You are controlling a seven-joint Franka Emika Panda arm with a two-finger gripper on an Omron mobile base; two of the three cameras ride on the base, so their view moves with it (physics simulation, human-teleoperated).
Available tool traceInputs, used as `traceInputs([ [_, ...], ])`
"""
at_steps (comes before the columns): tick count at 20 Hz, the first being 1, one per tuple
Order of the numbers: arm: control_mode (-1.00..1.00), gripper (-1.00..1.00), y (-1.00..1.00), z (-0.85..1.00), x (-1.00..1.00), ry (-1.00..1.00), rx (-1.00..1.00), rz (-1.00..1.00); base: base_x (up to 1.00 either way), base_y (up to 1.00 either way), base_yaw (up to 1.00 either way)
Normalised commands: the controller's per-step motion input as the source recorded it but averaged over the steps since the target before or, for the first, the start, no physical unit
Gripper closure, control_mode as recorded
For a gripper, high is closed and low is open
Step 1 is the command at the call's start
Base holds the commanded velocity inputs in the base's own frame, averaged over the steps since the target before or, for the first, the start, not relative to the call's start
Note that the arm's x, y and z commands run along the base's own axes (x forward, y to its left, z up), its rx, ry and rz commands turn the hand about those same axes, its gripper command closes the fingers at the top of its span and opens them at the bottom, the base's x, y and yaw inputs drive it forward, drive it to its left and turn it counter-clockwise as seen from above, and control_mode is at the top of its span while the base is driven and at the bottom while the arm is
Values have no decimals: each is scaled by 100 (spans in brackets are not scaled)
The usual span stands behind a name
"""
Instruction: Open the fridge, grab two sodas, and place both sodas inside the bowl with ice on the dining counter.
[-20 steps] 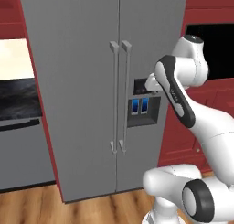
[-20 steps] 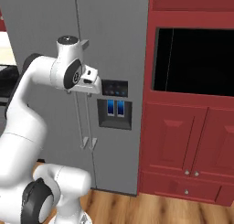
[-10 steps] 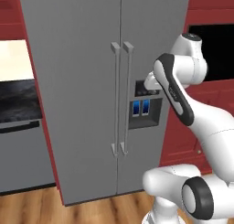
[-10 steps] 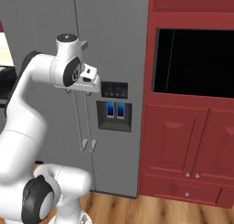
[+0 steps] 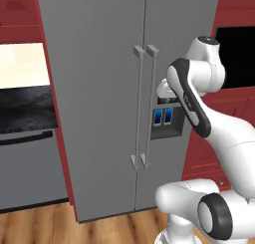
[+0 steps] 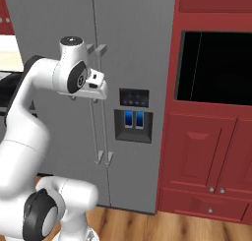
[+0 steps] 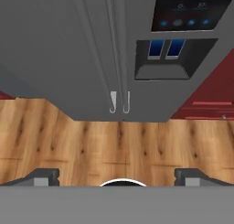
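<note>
The tall grey fridge (image 5: pixel 99 88) stands right ahead with both doors shut. Its two long bar handles (image 5: pixel 144 108) run side by side down the middle seam. My gripper (image 5: pixel 162 92) hovers in front of the right door, just right of the handles and level with the dispenser panel, touching nothing. From the right base view the gripper (image 6: pixel 97 90) sits in front of the handles (image 6: pixel 101 112). In the hand view the gripper (image 7: pixel 118 177) is open, its fingertips (image 7: pixel 43 175) far apart and nothing between them; that view looks down the doors to the handle ends (image 7: pixel 119 104). Sodas, bowl and dining counter are out of view.
A dispenser with blue-lit panel (image 6: pixel 133 118) is set in the right door. Dark red cabinets with a black oven recess (image 6: pixel 216 68) flank the fridge on the right. A dark counter over a grey appliance (image 5: pixel 25 153) lies to the left. Wood floor (image 7: pixel 114 141) runs below.
The whole picture has shifted and the fridge looks slightly nearer, so the base has moved. The arm holds much the same pose and the doors stay shut.
</note>
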Motion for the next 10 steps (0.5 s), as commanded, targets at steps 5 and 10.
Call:
traceInputs([
  [5,-100,-100,0,-4,5,0,0,0,12,2,0],
  [10,-100,-100,1,-36,44,-13,0,0,0,0,0],
])
